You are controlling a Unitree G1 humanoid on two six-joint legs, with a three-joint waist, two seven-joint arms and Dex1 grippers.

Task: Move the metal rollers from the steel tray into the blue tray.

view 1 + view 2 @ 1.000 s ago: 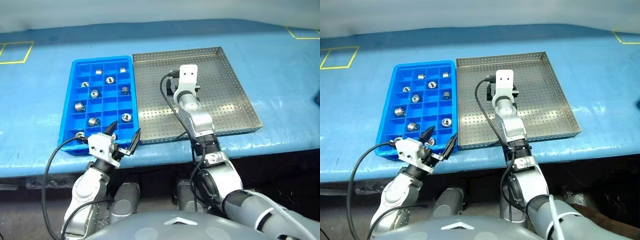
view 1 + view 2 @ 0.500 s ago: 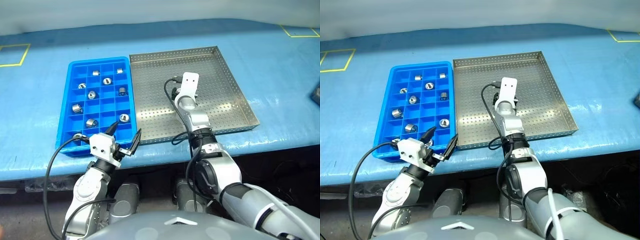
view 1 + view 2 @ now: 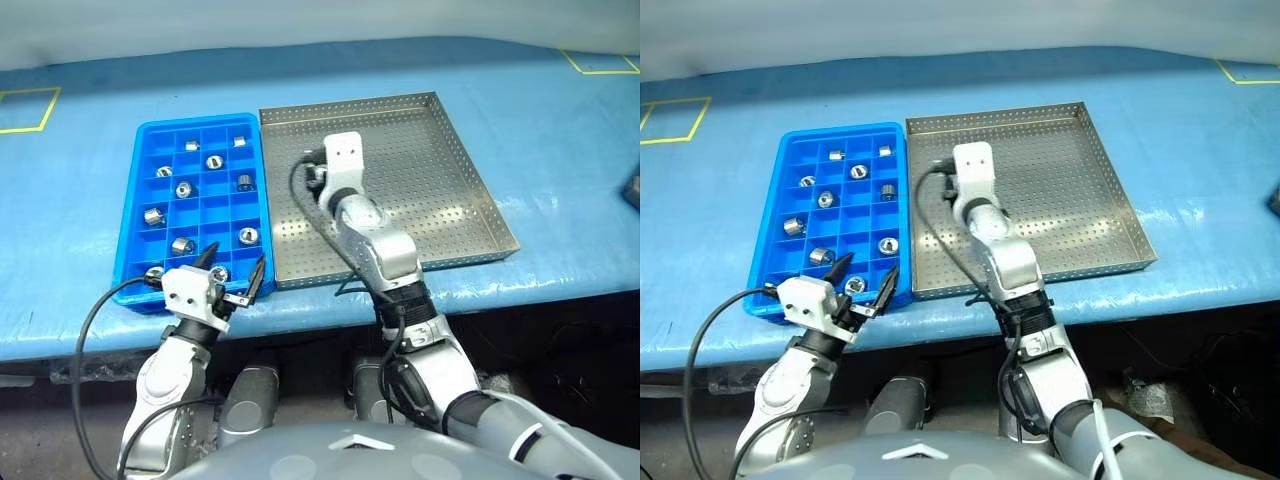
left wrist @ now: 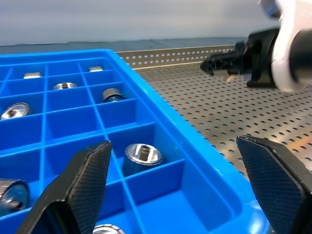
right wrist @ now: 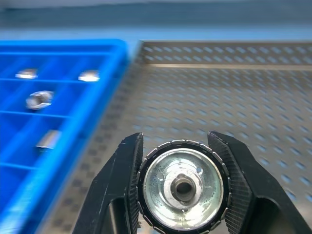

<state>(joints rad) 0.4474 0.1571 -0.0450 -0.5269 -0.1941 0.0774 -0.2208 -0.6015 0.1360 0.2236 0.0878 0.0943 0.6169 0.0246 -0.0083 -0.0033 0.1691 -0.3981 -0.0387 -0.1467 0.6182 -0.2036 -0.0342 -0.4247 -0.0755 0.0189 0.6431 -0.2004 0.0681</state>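
Head views (both eyes, same scene): bright blue rectangular plastic tray w/ grid of small square compartments (image 3: 195, 205) sits left of centre on the blue table (image 3: 560, 150); its long side is touching or just beside the large square silver-grey steel tray w/ perforated floor (image 3: 440, 190), centre-right. Several small shiny silver cylindrical metal rollers (image 3: 184, 188) lie in separate compartments of the blue tray, approx. eleven visible. Steel tray floor looks bare where visible. Right gripper (image 3: 952, 183) is over the steel tray's left part, near the blue tray's edge, pointing toward upper left of frame. Left gripper (image 3: 232, 275) is lower left, at the blue tray's near edge, fingers spread wide, nothing between them.

Left wrist view: both black fingers (image 4: 83, 180) stand far apart at the bottom corners, released. Blue tray takes up left and centre; a roller sits upright in the compartment just ahead, others further back. Perforated steel floor on right. Right gripper shows at upper right above the steel tray, dark and blurred.

Right wrist view: right gripper's two black fingers (image 5: 119, 185) are clenched on one metal roller (image 5: 183, 187), bottom centre, hollow end facing the camera, ribbed rim showing. Steel tray behind, centre and right; blue tray w/ rollers at left, blurred.
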